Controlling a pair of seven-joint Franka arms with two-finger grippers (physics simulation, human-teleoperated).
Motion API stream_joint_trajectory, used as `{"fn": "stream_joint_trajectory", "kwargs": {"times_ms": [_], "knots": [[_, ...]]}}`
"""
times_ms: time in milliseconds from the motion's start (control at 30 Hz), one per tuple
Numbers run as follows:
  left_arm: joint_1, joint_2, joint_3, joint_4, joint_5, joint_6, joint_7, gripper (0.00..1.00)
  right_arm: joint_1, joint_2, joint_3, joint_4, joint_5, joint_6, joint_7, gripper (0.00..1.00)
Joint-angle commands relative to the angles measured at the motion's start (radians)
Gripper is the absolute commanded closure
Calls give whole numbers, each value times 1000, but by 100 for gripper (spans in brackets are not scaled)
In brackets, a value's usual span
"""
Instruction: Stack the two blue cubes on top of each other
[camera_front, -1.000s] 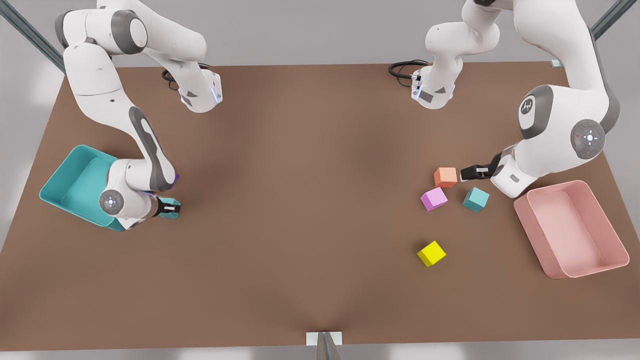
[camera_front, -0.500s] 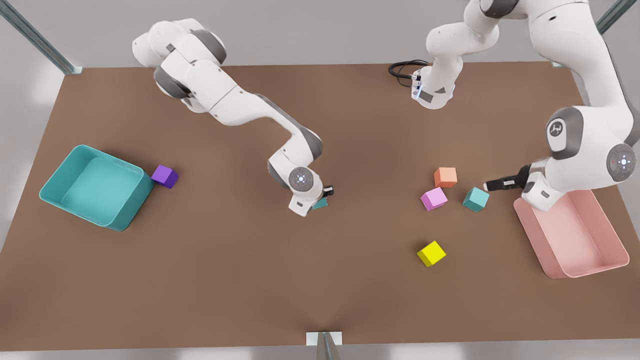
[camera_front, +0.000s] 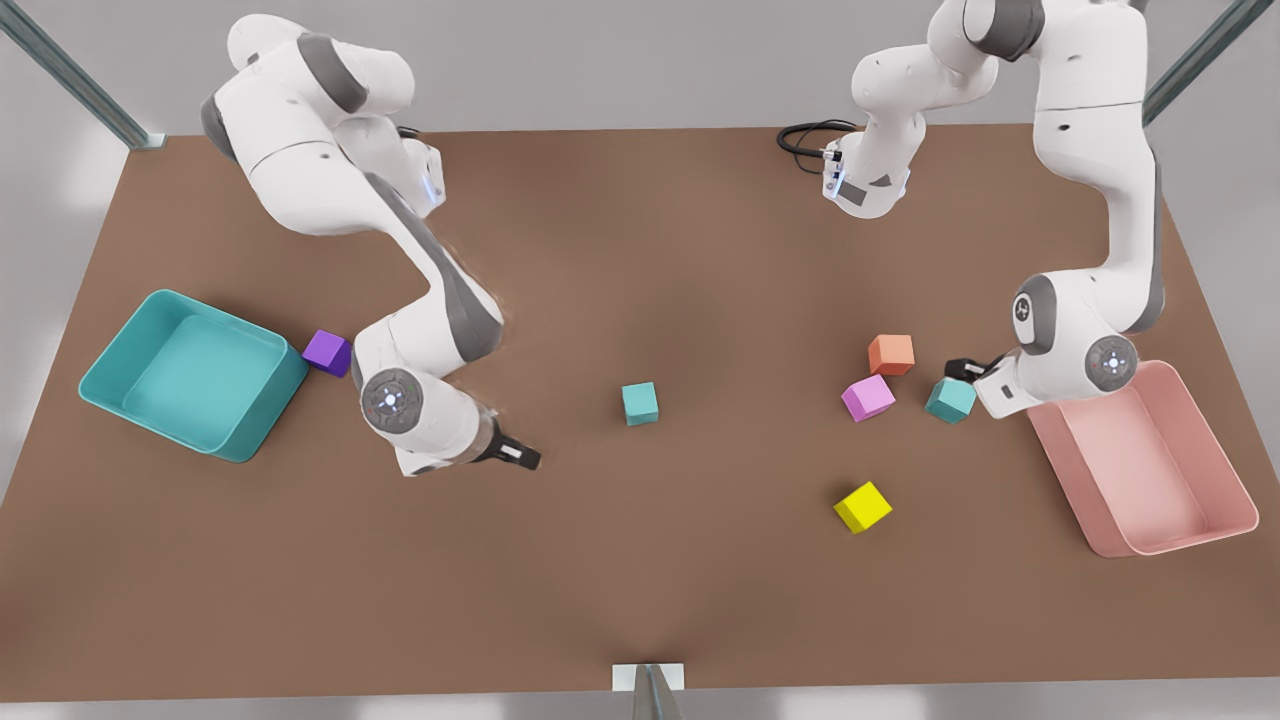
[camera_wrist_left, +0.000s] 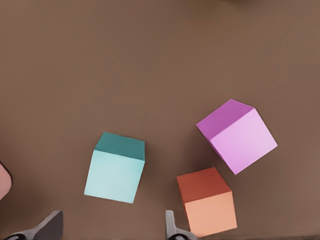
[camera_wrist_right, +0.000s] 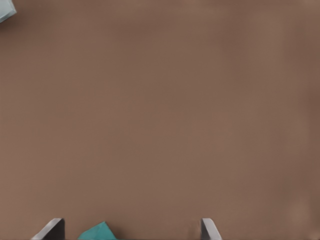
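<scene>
Between the spread fingers of the left claw (camera_wrist_left: 111, 222), bare brown table (camera_wrist_left: 150, 60) and nothing gripped. Just ahead of the fingertips, one blue cube (camera_wrist_left: 115, 170), flat on the table and apart from both fingers (camera_wrist_left: 50, 227). A little farther out and to one side, an orange cube (camera_wrist_left: 207, 200), with a pink cube (camera_wrist_left: 237, 135) just beyond it. In the front view, same left claw (camera_front: 958, 368) close above the near blue cube (camera_front: 950, 399), with the orange cube (camera_front: 890, 354) and pink cube (camera_front: 868, 397) just past it. Behind the wrist, a pink tray (camera_front: 1235, 505); well off to the side, a yellow cube (camera_front: 862, 506).

Over open table, the right claw (camera_front: 525, 459), fingers likewise spread (camera_wrist_right: 130, 225) and holding nothing. Out ahead of it and clearly apart, the second blue cube (camera_front: 640, 403), alone near the table's middle. Behind that arm, a purple cube (camera_front: 327, 352) touching a teal tray (camera_front: 100, 385).
</scene>
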Motion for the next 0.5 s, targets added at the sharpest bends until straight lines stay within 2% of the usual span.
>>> {"fn": "stream_joint_trajectory", "kwargs": {"times_ms": [0,67,133,233,467], "knots": [[2,6,0,-15,8,110,488,0,-105,5,0,-4,-165,-249,-356,0],[3,28,0,-15,8,110,488,0,-191,-37,0,22,-253,-322,-584,0],[6,45,0,-15,10,114,488,0,-156,-218,21,77,-249,-512,-640,0],[8,86,0,-17,10,153,488,0,-158,-478,9,-82,-152,-512,-689,0],[11,134,14,-17,10,196,488,0,-159,-503,6,-147,-118,-502,-689,0]]}}
